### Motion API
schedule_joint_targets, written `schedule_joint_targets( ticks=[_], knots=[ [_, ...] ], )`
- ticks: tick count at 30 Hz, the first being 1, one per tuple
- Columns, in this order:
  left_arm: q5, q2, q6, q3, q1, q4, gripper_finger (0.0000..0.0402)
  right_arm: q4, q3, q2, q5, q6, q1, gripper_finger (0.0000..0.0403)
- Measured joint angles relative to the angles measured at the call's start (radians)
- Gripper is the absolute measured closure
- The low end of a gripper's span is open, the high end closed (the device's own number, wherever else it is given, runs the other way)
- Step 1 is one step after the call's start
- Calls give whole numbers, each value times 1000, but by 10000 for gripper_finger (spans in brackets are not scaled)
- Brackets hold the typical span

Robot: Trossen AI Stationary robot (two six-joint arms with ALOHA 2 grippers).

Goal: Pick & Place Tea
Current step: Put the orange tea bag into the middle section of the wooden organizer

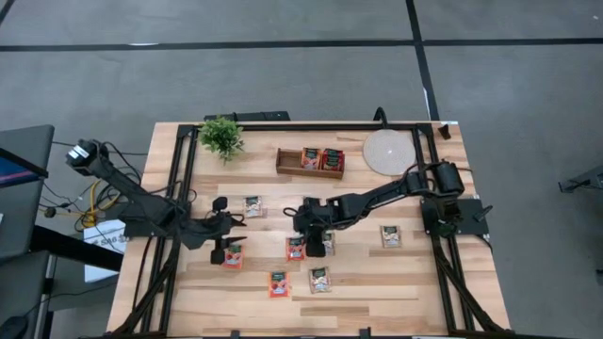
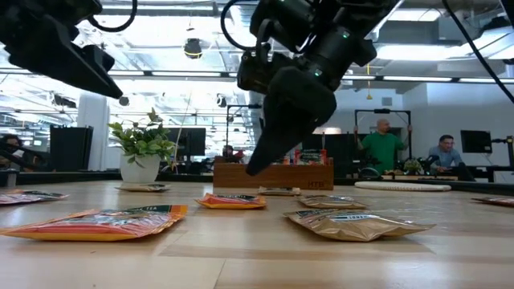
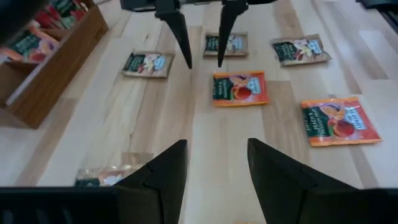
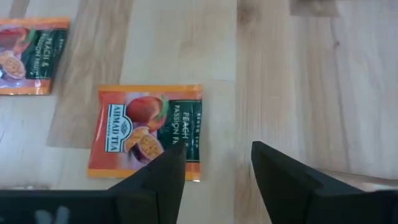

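The right gripper (image 1: 303, 229) hangs over the middle of the table (image 1: 415, 282) with its fingers (image 4: 163, 180) spread and holding nothing; an orange tea sachet (image 4: 147, 131) lies flat on the wood just beside one fingertip, not between the two. More sachets lie scattered around it, and an orange one and a red one stand in the wooden tray (image 1: 287, 169) farther back. The left gripper (image 1: 219, 230) waits nearby, spread too, with another orange sachet (image 1: 233, 255) just beside it.

Two sachets (image 1: 321, 159) lie in the tray (image 1: 285, 169), left of the disc (image 1: 388, 151).
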Motion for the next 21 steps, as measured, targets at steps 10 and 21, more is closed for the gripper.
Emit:
schedule_joint_targets(
  ticks=[10,21],
  knots=[
    [28,3,7,0,40,2,240,-10,19,74,-50,0,-7,234],
    [33,3,2,0,40,3,240,-142,159,155,-48,-9,-16,271]
  ],
)
